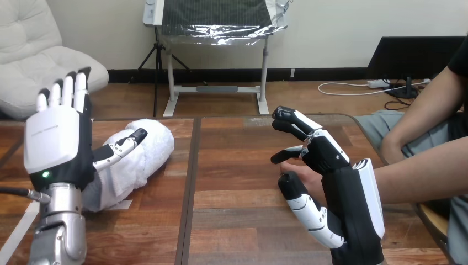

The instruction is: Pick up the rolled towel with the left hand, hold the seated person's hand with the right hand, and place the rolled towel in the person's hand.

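Note:
The rolled white towel [148, 144] lies on the wooden table [237, 221] at the left. My left hand [52, 138] stands raised just in front of it, fingers straight up and thumb stretched out over the towel's near side, holding nothing. At the right, my right hand [336, 165] is half open and empty in the air, with the person's hand [301, 172] behind it. The person's forearm [419, 174] reaches in from the right edge.
A dark seam [190, 182] runs front to back down the table's middle. A strip of white tape [19, 229] lies on the table by my left forearm. The person's other arm [425, 113] rests at the far right.

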